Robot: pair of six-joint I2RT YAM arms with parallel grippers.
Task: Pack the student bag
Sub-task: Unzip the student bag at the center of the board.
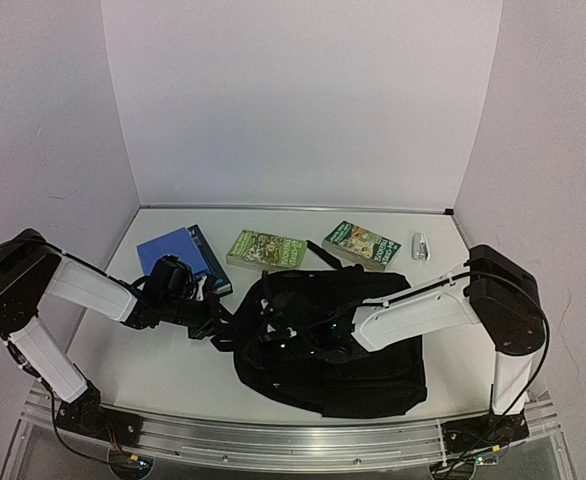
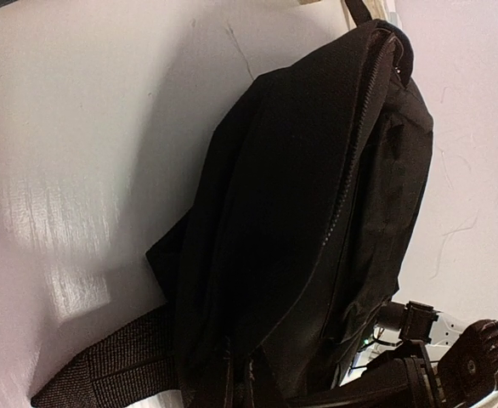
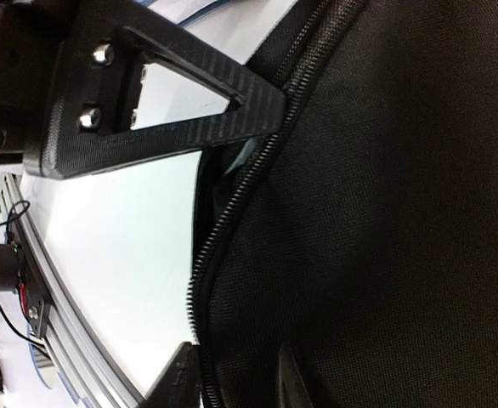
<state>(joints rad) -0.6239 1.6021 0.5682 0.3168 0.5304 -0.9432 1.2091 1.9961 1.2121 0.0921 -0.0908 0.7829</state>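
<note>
The student bag [image 1: 343, 345], a large black backpack, lies flat on the table's near middle. My left gripper [image 1: 223, 327] is at its left edge; in the left wrist view [image 2: 240, 376] the dark fingers sit close together, pinched on the bag's fabric [image 2: 317, 187]. My right gripper [image 1: 306, 335] lies over the bag's middle. In the right wrist view [image 3: 232, 378] its fingers straddle the zipper edge [image 3: 219, 229] and close on the fabric [image 3: 385, 212]. The left gripper's finger frame [image 3: 172, 102] shows there, touching the same zipper edge.
Behind the bag lie a blue book [image 1: 171, 250], a dark blue pouch [image 1: 209, 262], two green books [image 1: 266, 250] [image 1: 363, 245] and a small white object [image 1: 420, 246]. A woven strap [image 2: 104, 374] trails from the bag. The metal rail [image 1: 273, 440] runs along the near edge.
</note>
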